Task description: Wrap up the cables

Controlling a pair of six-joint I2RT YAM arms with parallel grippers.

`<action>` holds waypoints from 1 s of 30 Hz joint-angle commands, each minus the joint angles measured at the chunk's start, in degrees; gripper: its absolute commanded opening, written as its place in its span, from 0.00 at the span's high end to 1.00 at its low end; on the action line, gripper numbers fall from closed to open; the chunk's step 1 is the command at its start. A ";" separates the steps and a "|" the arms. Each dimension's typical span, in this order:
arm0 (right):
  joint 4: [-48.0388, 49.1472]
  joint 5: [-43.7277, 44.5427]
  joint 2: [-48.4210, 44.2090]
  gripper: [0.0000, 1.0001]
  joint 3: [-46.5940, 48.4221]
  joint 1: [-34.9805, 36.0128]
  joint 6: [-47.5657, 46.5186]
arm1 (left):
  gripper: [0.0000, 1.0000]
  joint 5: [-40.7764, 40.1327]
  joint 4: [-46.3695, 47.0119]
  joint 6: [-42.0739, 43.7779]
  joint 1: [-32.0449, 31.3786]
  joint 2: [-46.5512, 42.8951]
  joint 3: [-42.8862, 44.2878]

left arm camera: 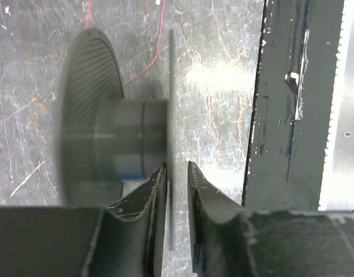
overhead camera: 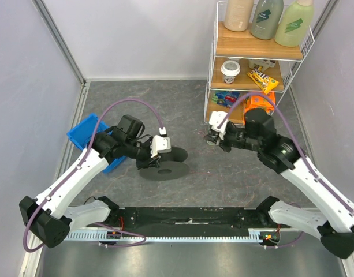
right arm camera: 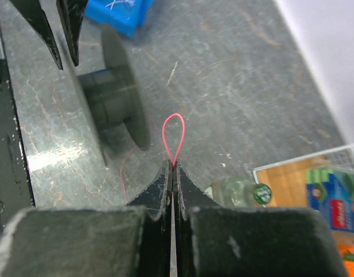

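As things stand: one arm is given the spool, the other the cable.
Spool (overhead camera: 163, 165): dark grey, perforated flanges, set on the table (overhead camera: 223, 179) tilted, its axis pointing across the left wrist view; judged to be presented so that cable can be wound onto the hub.
Left gripper (left arm camera: 177, 167): jaws set slightly apart, straddling the edge of the near flange (left arm camera: 171, 86); a gap is seen on at least one side, so no firm clamp is shown. Placement is judged to be for steadying or turning the spool.
Right gripper (right arm camera: 172, 167): fingers pressed together, pinching the cable; held away from the spool, judged so that slack is taken up.
Cable (right arm camera: 174, 115): thin, red-pink; a small loop stands out just past the right fingertips, and a fine strand trails over the table toward the spool. In the left wrist view a strand (left arm camera: 157, 52) is seen beyond the spool, well apart from the left jaws.
Winding: no turns are visible on the hub.
Blue bin (overhead camera: 87, 135): behind the left arm, not engaged.
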 commanded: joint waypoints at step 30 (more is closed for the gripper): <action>6.70 6.82 27.17 1.00 5.73 16.51 -10.14 | 0.04 31.94 28.64 -3.58 31.08 -3.38 -9.00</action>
